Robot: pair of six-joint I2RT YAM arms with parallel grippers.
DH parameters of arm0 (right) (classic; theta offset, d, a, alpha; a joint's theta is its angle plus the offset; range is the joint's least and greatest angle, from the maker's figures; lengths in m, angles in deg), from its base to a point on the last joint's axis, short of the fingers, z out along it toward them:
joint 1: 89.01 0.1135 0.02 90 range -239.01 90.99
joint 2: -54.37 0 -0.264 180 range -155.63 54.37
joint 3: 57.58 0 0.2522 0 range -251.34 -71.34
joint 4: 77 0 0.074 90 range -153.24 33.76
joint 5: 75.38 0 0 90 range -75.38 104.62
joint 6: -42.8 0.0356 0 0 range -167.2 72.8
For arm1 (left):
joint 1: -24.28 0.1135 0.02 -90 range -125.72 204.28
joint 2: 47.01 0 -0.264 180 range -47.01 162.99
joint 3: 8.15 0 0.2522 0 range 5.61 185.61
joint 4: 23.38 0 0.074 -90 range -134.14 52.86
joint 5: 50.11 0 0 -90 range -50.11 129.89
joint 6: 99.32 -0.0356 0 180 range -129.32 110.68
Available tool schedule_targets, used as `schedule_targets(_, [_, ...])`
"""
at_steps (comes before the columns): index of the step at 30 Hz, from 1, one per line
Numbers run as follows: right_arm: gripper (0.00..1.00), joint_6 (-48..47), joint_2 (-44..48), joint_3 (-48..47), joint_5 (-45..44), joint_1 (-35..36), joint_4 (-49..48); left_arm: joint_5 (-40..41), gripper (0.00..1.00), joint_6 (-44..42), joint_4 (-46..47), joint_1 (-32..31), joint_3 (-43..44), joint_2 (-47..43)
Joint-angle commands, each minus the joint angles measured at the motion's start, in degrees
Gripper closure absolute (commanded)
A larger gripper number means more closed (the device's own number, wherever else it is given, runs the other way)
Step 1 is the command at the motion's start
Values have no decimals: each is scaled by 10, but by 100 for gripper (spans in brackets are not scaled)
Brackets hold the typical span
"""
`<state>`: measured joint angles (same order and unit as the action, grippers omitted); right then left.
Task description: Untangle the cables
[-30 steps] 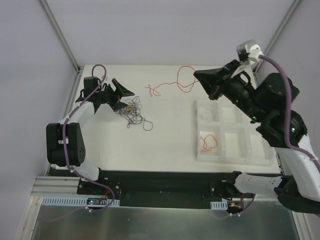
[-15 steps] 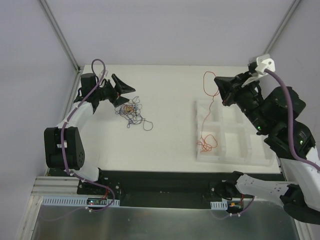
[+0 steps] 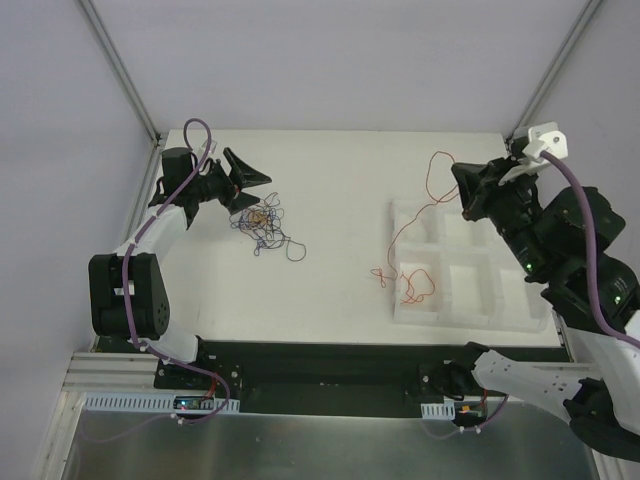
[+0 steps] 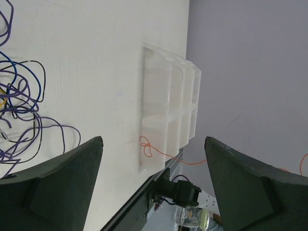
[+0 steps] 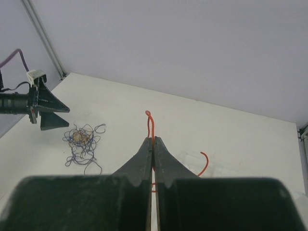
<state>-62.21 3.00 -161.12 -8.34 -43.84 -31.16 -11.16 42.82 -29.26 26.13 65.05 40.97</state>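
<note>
Your orange-red cable (image 5: 151,126) pinched in the closed right gripper (image 5: 153,140), hanging down toward the white tray (image 3: 470,288) at right of frame, tangle (image 3: 262,222) left of centre on the bench (image 3: 340,200), left gripper (image 3: 248,194) spread open just beside it

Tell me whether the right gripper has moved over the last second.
Yes. The right gripper, shut on the orange-red wire, has travelled rightward, from beyond the white tray's far-left corner to above its far edge.
</note>
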Motion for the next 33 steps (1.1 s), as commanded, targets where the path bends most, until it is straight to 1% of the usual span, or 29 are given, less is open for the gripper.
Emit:
schedule_targets(1, [100,-34,-14,-69,-10,-3,-13,-21,14,5,23,-4,-4,3])
schedule_targets(7, [100,-49,-27,-91,-16,-7,-15,-22,14,6,26,-4,-5,2])
schedule_targets(12, [100,-44,-17,-66,-19,-10,-19,-24,14,6,28,-5,-4,0])
schedule_targets(15, [100,-37,5,-14,-33,-14,-26,-25,14,7,29,-5,-4,0])
schedule_targets(20, [100,0,53,112,-46,-21,-43,-25,14,8,30,-8,-5,-3])
schedule_targets(24, [100,49,85,216,-40,-25,-35,-26,14,7,29,-9,-5,-2])
schedule_targets(28, [100,114,106,308,-32,-28,-6,-27,14,8,32,-10,-5,-3])
schedule_targets(33, [100,198,110,405,-8,-37,4,-29,14,11,35,-11,-7,-4])
